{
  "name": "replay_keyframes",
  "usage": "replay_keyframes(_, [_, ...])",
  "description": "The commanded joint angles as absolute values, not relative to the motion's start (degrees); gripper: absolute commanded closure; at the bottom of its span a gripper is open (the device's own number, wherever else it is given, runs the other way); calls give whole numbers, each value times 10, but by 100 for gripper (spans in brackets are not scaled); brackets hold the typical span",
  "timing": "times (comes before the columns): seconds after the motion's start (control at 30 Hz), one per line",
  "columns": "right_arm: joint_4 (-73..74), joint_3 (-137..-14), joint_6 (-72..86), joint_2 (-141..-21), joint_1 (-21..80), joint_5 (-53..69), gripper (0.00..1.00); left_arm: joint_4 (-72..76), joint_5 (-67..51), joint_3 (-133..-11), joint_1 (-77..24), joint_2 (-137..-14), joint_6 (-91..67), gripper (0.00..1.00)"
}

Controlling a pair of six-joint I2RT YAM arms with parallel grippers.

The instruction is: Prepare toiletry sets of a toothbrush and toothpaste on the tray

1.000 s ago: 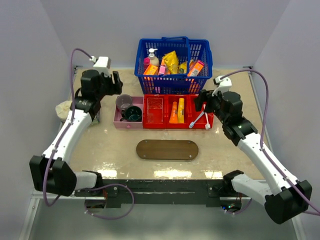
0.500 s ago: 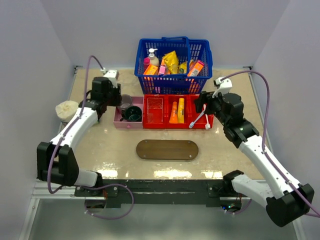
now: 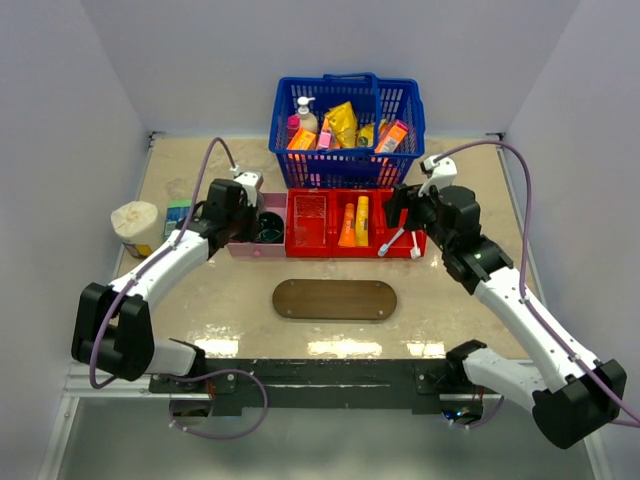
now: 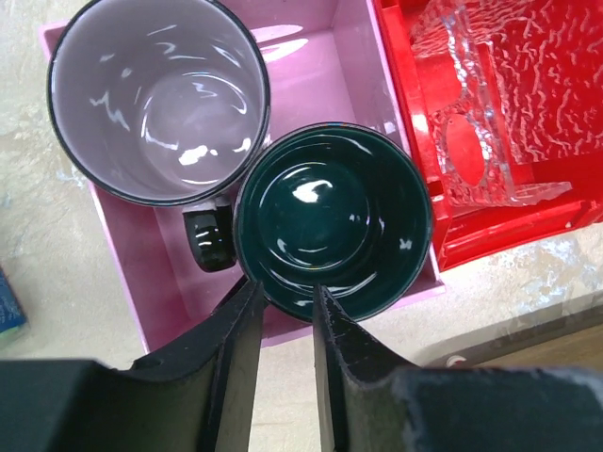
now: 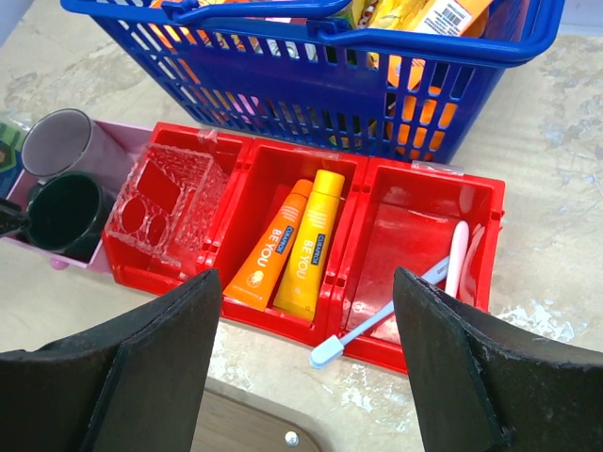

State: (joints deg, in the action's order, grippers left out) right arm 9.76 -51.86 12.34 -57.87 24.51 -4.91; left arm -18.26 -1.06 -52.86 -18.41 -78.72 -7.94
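A: Where's everything?
B: Both toothbrushes (image 5: 456,259) lie in the red bin's (image 5: 354,221) right compartment, the toothpaste tubes (image 5: 311,235) in its middle one. The tray (image 3: 335,299), lower centre from above, carries nothing.
A: Grippers?
B: The right gripper (image 5: 303,282) hangs wide and empty over the bin. The left gripper (image 4: 284,290) straddles a dark cup's (image 4: 330,217) rim in the pink box (image 4: 320,56); pinched or not, I cannot tell.
A: Advice?
B: Take one brush mid-handle, clear of the wall, and lift straight.

Tray (image 3: 335,299), red bin (image 3: 340,251), basket (image 3: 345,170) on table (image 3: 240,300)
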Motion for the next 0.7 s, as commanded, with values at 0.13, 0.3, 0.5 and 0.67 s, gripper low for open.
replay_keyframes(0.13, [77, -531, 130, -573, 254, -50, 24, -169, 50, -538, -185, -782, -98, 67])
replay_keyframes(0.3, [71, -527, 132, -581, 256, -47, 24, -163, 39, -542, -185, -798, -103, 67])
replay_keyframes(0.5, [69, -522, 133, -579, 259, -48, 24, -163, 35, -555, -185, -816, -107, 68])
replay_keyframes(0.67, [67, -519, 134, -579, 260, -47, 24, -163, 36, -558, -185, -826, -111, 69])
